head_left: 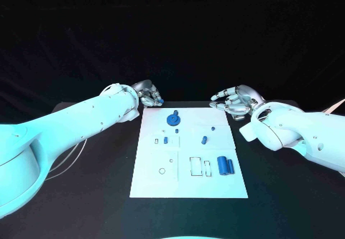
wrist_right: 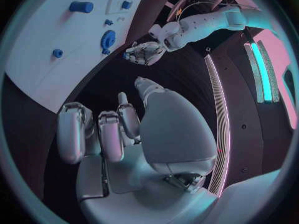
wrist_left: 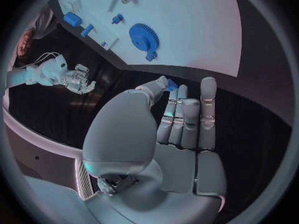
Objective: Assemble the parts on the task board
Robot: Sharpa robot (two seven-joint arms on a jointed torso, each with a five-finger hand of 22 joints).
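Observation:
The white task board (head_left: 188, 184) lies in the middle of the black table. A blue gear (head_left: 173, 119) sits near its far edge, also seen in the left wrist view (wrist_left: 143, 36) and the right wrist view (wrist_right: 108, 38). Small blue pegs (head_left: 204, 140) stand at mid-board, and two blue cylinders (head_left: 226, 165) lie at the near right. My left hand (head_left: 148, 93) hovers off the board's far left corner, pinching a small blue part (wrist_left: 171, 84) between thumb and finger. My right hand (head_left: 231, 100) hovers off the far right corner, fingers loosely bent and holding nothing.
Outlined empty slots (head_left: 195, 166) mark the board's near half. Black table (head_left: 287, 199) surrounds the board on every side. A cable (head_left: 68, 162) trails along the table under my left arm.

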